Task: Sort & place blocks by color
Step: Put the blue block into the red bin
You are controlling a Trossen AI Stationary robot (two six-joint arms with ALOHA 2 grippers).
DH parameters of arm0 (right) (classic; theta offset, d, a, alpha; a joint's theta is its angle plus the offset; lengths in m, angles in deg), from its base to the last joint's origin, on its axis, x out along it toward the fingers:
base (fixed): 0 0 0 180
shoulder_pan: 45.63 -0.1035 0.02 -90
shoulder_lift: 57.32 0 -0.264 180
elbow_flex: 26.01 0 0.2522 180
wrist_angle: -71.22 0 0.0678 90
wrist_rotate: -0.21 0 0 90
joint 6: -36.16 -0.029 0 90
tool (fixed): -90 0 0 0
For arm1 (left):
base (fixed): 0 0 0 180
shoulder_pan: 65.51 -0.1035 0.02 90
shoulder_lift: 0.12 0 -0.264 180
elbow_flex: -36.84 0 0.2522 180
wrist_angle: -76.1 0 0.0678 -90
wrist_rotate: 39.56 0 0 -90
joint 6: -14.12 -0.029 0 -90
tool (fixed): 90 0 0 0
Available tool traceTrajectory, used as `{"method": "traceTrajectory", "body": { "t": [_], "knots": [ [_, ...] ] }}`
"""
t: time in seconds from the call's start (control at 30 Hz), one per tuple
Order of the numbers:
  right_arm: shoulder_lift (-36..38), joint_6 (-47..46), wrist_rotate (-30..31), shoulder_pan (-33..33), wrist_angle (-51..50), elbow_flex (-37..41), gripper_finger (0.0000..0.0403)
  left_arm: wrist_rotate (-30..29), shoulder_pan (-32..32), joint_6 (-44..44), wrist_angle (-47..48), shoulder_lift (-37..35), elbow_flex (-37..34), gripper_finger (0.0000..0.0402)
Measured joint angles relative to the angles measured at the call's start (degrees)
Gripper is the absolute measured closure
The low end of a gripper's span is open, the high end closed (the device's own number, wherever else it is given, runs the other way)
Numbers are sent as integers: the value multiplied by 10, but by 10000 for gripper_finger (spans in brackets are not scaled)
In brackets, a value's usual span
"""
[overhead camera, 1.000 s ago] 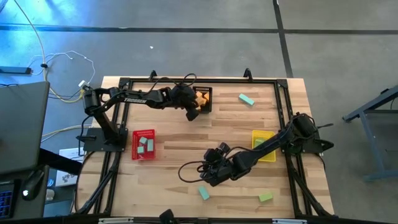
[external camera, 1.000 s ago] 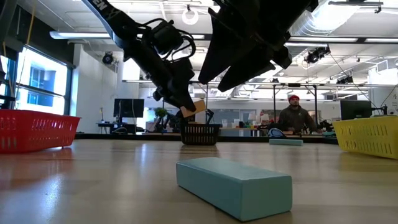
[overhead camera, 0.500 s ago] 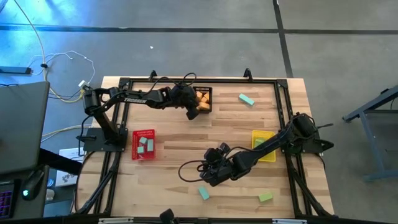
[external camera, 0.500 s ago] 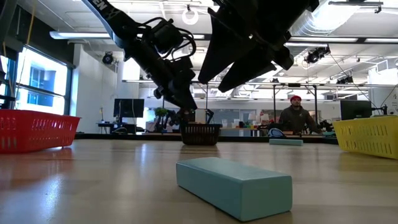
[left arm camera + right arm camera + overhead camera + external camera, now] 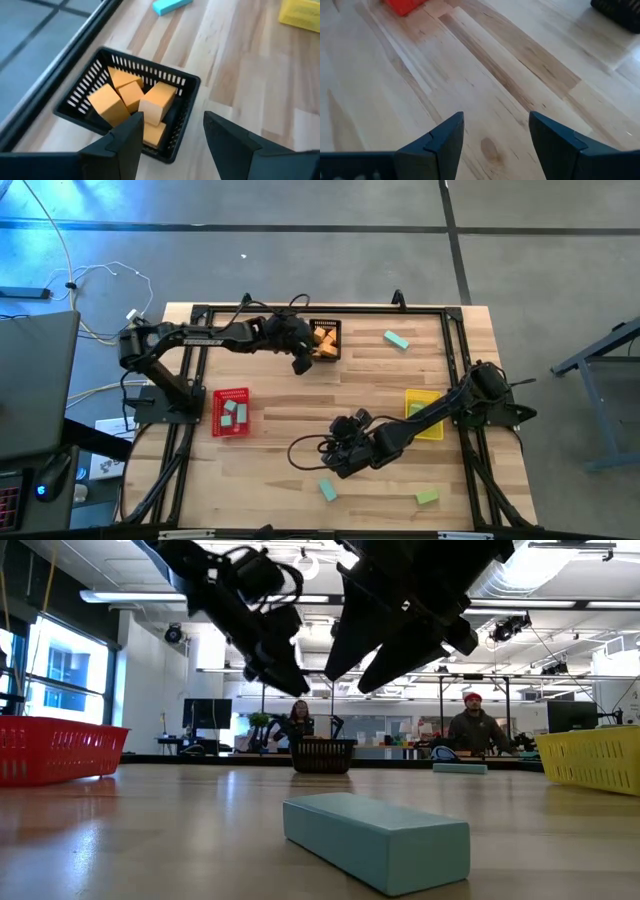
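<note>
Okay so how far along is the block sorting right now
Partly done. Orange blocks sit in the black basket, pale blocks in the red basket. Nothing is in hand: the left tool hangs open over the black basket, the right tool open above bare table. Left: two teal blocks and a green block.

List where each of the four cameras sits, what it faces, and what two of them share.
High: overhead, straight down on the table; both arms show.
Low: at tabletop height, facing the room; a teal block near, arms overhead.
Left wrist: above the black basket of orange blocks; open left claw.
Right wrist: over bare wood; open right claw.
Shared: the black basket shows in the high, low and left wrist views.
</note>
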Motion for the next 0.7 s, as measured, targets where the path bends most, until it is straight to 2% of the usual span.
{"method": "traceTrajectory", "body": {
  "t": [0.17,0.47,0.7],
  "knots": [
    [0,-3,4,9,-16,0,192,-3,4,-32,44,-60,0,209],
    [0,-24,15,37,-106,0,192,-4,4,-31,164,-187,0,209],
    [0,-35,6,65,-174,0,192,-4,16,-16,263,-255,0,209]
  ]
}}
